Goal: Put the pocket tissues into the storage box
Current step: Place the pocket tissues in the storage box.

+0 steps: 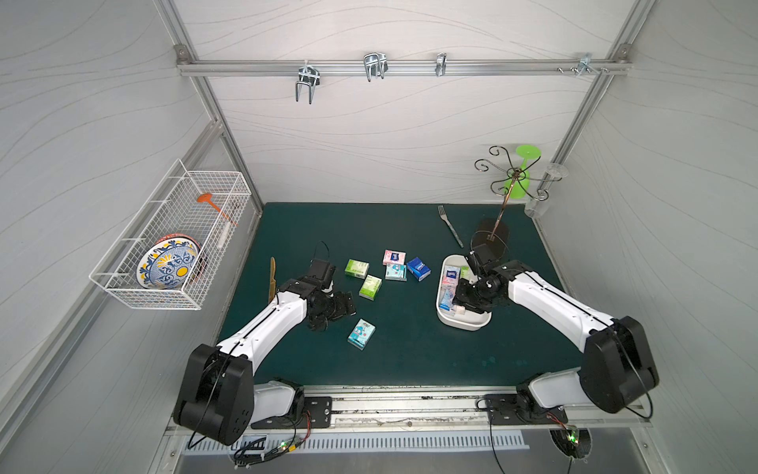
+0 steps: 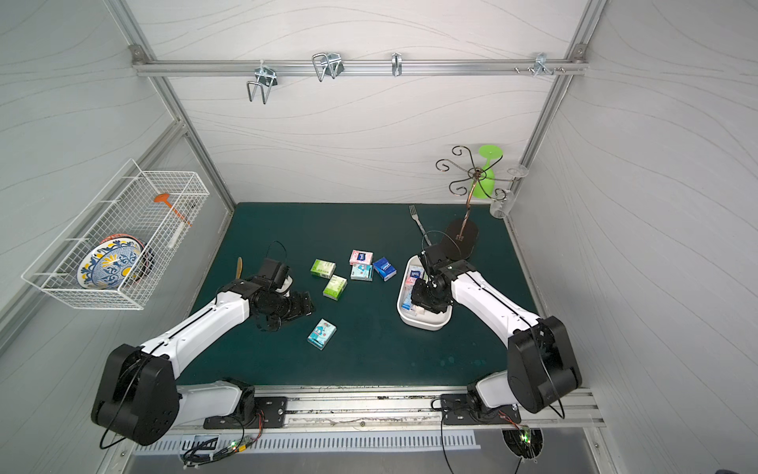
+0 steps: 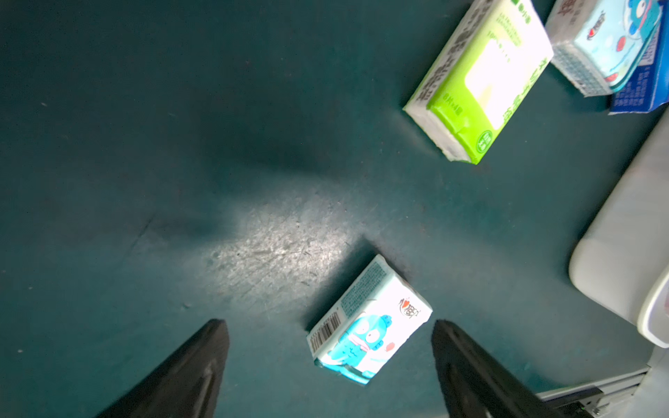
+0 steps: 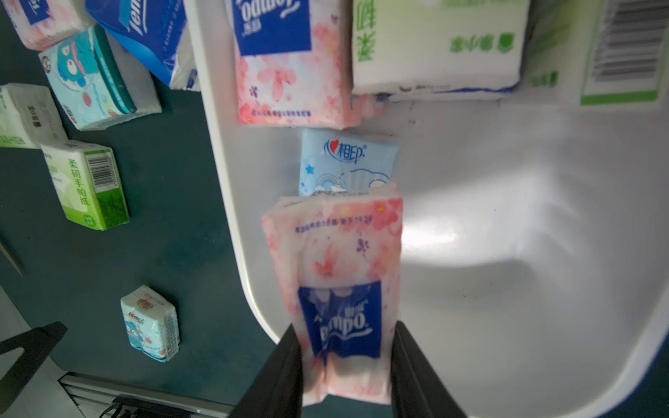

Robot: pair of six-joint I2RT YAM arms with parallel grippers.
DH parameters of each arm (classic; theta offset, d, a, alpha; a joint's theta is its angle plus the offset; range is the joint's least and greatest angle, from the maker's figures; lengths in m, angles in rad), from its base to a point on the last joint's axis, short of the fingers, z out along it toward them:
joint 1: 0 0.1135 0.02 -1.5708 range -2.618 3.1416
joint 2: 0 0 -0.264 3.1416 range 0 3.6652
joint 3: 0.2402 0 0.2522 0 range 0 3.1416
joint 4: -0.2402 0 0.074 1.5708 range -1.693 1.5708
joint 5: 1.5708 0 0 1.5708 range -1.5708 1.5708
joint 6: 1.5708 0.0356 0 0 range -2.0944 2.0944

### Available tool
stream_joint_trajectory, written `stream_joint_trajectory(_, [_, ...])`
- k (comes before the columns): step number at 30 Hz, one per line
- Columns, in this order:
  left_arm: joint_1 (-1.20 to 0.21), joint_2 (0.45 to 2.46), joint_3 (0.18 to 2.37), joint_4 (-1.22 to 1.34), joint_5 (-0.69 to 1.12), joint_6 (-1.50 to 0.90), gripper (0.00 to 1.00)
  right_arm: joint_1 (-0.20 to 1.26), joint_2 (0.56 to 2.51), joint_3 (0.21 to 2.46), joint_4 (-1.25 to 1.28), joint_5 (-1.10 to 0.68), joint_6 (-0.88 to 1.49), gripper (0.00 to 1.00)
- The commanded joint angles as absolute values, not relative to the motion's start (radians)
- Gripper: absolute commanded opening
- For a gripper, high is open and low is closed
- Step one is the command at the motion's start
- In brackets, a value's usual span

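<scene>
The white storage box stands on the right of the green mat. It holds a pink packet, a light blue one and two green ones. My right gripper is shut on another pink pocket tissue packet, over the box's near end. My left gripper is open just above the mat. A light blue packet lies ahead of its fingertips, untouched. Mid-mat lie two green packets, a pink one, a light blue one and a dark blue one.
A fork lies behind the box, beside the dark base of a wire glass rack. A wooden knife lies at the mat's left edge by the left arm. A white wire basket with a plate hangs on the left wall.
</scene>
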State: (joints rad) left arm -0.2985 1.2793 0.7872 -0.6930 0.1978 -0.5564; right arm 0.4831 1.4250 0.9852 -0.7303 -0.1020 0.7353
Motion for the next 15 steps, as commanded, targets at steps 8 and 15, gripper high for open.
stream_joint_trajectory(8, [-0.377,1.298,0.839,-0.747,0.096,-0.509,1.0,0.521,1.541,1.057,-0.671,-0.133,0.787,0.56])
stream_joint_trajectory(15, [-0.46,1.305,0.862,-0.761,0.046,-0.456,0.99,0.522,1.468,1.071,-0.736,-0.062,0.766,0.76])
